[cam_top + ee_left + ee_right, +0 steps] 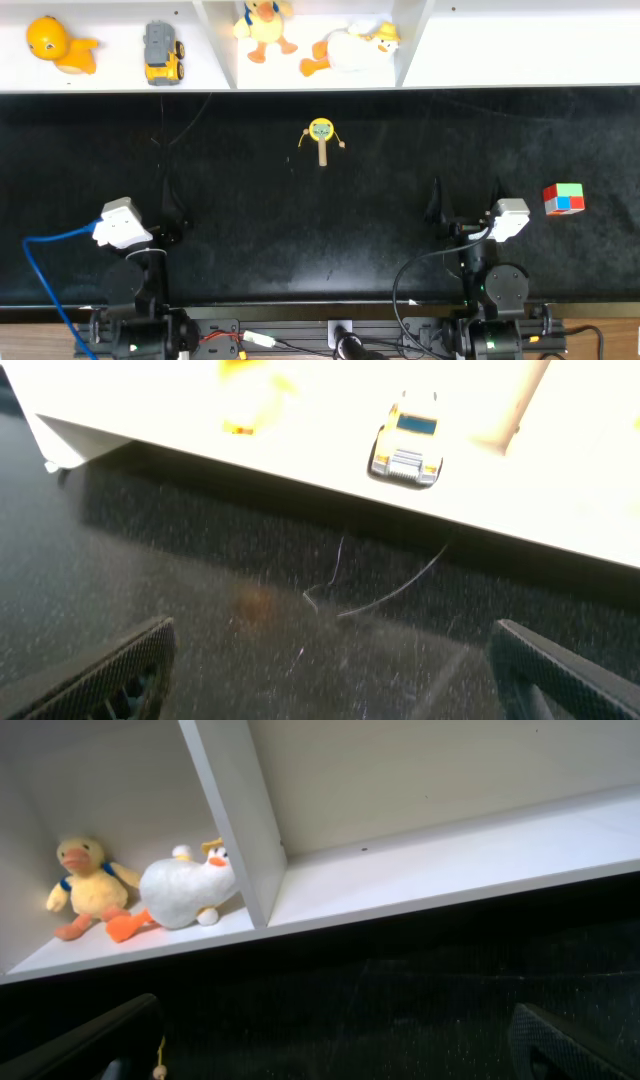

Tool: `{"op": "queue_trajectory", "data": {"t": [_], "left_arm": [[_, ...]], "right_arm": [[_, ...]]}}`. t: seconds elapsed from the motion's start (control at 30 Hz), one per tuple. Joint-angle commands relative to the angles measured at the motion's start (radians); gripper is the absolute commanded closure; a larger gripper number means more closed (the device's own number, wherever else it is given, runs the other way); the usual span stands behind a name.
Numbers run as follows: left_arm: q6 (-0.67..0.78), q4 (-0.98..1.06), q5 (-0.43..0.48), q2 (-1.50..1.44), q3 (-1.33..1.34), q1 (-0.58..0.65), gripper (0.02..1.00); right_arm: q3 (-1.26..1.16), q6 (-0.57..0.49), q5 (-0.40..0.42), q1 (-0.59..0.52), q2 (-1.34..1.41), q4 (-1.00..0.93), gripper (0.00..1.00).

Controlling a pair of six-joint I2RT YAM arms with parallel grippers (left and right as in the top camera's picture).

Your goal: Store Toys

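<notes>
A small yellow drum rattle on a wooden stick (321,139) lies on the black mat, up the middle of the top view. A red, green and blue cube (564,199) sits at the mat's right side. My left gripper (330,695) is open and empty high over the mat at the near left, facing the shelf where a yellow toy truck (407,440) stands. My right gripper (330,1060) is also open and empty at the near right (466,205), left of the cube. It faces a yellow plush duck (88,883) and a white plush duck (180,892).
A white shelf unit (320,82) with dividers runs along the far edge. It holds an orange duck toy (60,45), the truck (163,53) and the two plush ducks (265,25) (350,48). Its rightmost compartment (530,40) is bare. A blue cable (50,270) trails from the left arm.
</notes>
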Motion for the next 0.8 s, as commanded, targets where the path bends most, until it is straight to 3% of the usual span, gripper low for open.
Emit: {"op": "queue_trajectory", "data": {"t": [0.03,0.33,0.8], "left_arm": [[-0.009,0.051,0.003,-0.029,-0.033,-0.01,0.02],[0.038,0.049,-0.001,-0.051,-0.033,-0.069,0.02],[0.051,0.049,0.011,-0.051,-0.033,-0.068,0.02]], "right_arm": [[-0.014,0.007,0.011,0.006,-0.007,0.005,0.007],[-0.014,0.007,0.011,0.006,-0.007,0.005,0.005],[-0.014,0.007,0.011,0.006,-0.007,0.005,0.005]]}}
